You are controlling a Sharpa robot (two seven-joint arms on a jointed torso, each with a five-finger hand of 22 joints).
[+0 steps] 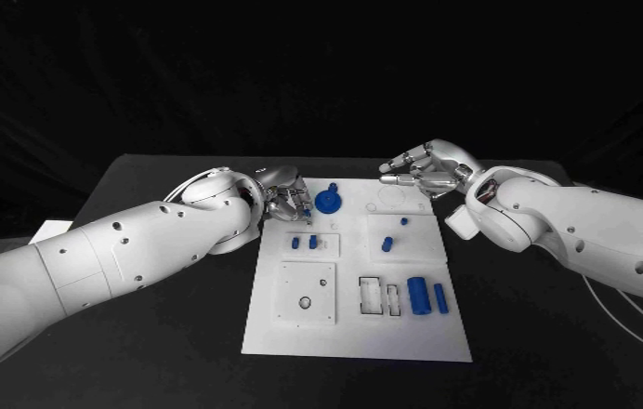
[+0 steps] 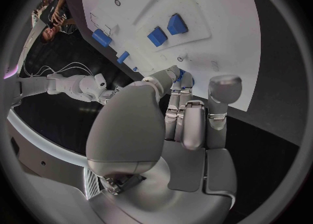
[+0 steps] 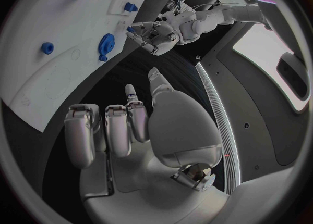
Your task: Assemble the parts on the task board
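Nearest us on the white rectangular task board (image 1: pixel 355 335) lie two blue cylindrical pegs (image 1: pixel 427 296). Farther up, our left hand (image 1: pixel 284 200) is closed just beside the blue toothed gear (image 1: pixel 328 201) at the board's far-left corner (we judge seating it comes next, needing careful alignment). Our right hand (image 1: pixel 422 169) hovers empty, fingers loosely curled apart.

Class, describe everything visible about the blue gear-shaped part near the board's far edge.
The blue gear-shaped part is a toothed disc, plastic-looking, lying flat on the white task board near its far left corner. A small blue piece sits against its rim. The left hand hovers just beside it; contact cannot be told.
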